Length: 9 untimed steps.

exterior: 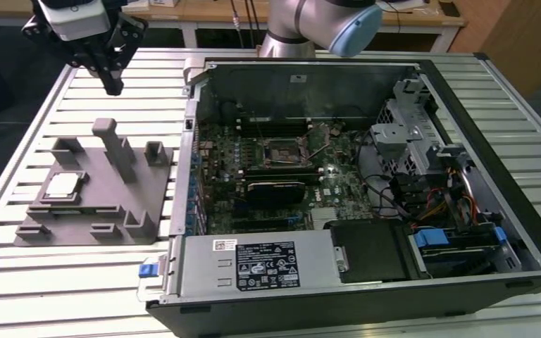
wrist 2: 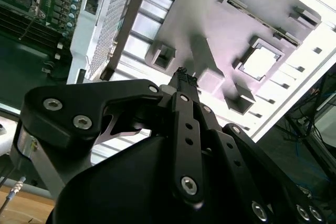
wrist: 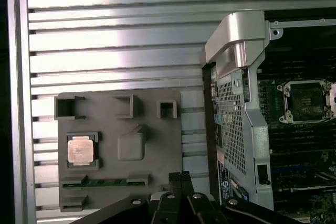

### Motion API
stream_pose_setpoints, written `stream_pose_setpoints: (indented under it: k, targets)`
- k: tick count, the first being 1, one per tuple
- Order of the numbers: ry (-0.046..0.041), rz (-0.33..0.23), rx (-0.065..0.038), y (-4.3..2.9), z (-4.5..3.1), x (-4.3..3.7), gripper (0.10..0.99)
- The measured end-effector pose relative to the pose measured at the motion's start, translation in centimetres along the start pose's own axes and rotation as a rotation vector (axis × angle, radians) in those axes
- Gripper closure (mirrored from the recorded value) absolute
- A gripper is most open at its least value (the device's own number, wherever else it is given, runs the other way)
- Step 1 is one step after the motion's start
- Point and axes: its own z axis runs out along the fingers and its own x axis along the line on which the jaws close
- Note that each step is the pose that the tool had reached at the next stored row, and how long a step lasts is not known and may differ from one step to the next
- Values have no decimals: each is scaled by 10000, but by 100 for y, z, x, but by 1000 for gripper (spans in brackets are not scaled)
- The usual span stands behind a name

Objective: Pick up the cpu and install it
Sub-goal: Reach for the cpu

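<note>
Your worktop (exterior: 92,282) carries the open case (exterior: 346,313), laid on its side so the board (exterior: 251,165) faces up and can be reached from above. Beside it, on the exterior view's left, the fixture (exterior: 101,215) keeps parts in set pockets. Your gripper (exterior: 113,83) hangs over the worktop beyond the fixture, jaws closed together on nothing. The socket (exterior: 280,150) looks empty. The cpu (exterior: 64,185) lies flat in its fixture pocket, metal top up, well apart from the gripper.
</note>
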Motion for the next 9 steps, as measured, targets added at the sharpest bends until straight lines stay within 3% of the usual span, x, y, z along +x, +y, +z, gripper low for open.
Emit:
stream_pose_setpoints:
  k: [9]
  targets:
    - [0, -1, 0, -13, 44, 150, 980]
